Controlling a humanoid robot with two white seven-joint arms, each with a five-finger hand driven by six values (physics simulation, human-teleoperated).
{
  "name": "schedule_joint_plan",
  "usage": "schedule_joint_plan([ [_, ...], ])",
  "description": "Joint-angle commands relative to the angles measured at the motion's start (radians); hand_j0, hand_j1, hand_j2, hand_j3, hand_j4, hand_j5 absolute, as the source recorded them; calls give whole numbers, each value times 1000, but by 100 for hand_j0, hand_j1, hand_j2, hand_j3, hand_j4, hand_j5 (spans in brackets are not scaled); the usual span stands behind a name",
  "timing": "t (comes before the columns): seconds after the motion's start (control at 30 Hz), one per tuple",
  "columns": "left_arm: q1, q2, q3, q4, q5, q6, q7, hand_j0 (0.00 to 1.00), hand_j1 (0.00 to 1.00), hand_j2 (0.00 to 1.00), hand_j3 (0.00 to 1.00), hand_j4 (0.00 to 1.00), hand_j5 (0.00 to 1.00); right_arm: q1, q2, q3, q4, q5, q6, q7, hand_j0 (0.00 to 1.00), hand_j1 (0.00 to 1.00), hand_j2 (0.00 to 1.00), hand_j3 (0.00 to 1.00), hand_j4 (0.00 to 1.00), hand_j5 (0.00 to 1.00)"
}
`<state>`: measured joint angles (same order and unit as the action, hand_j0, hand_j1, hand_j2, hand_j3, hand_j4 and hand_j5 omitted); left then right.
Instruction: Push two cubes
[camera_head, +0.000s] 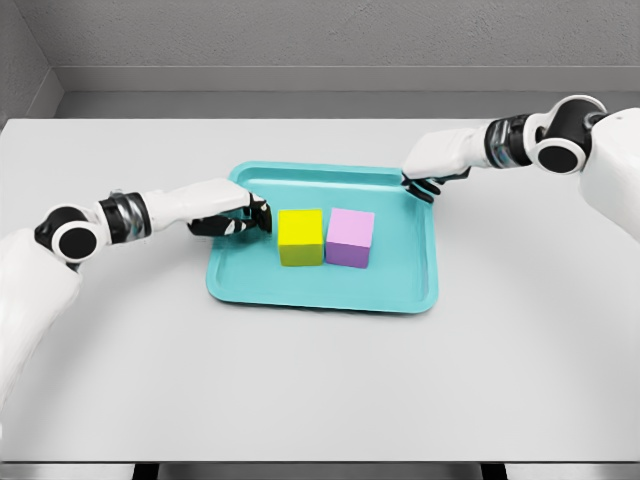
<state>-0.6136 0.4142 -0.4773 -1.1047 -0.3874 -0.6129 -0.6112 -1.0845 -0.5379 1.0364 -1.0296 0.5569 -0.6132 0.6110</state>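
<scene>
Fingers left hand beside yellow cube; pink cube adjacent.

1. No readable text, label, brand, number or sign anywhere in the frame.
2. The yellow cube and the pink cube at centre — both faces plain.
3. The teal tray — unmarked too.

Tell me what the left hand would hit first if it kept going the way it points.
Most likely the yellow cube: the left hand points right across the teal tray, with the cube next in line and the pink cube just beyond it.
</scene>
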Motion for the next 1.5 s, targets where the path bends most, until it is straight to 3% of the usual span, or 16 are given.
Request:
schedule_joint_plan([
  [0.0,0,-6,-1,31,7,2,0,46,46,46,46,46,46,0,-47,2,-38,-66,2,0,11,11,11,11,11,11],
  [0.1,-2,-18,-3,42,7,2,0,46,46,46,46,46,46,3,-82,62,-98,-155,2,0,11,11,11,11,11,11],
  [0.27,-2,-20,-4,42,7,2,0,46,46,46,46,46,46,18,-102,117,-201,-201,2,0,11,11,11,11,11,11],
  [0.4,-6,-26,-4,43,4,2,0,46,46,46,46,46,46,31,-100,117,-202,-219,2,0,11,11,11,11,11,11],
  [0.6,-9,-34,-4,55,4,2,0,46,46,46,46,46,46,37,-83,117,-171,-219,2,0,10,10,10,10,10,10],
  [0.9,-9,-45,-4,57,4,2,0,46,46,46,46,46,46,34,-7,117,-26,-215,2,0,10,10,10,10,10,10],
  [1.47,-9,-41,0,57,5,2,0,46,46,46,46,46,46,32,62,117,65,-193,2,0,10,10,10,10,10,10],
])
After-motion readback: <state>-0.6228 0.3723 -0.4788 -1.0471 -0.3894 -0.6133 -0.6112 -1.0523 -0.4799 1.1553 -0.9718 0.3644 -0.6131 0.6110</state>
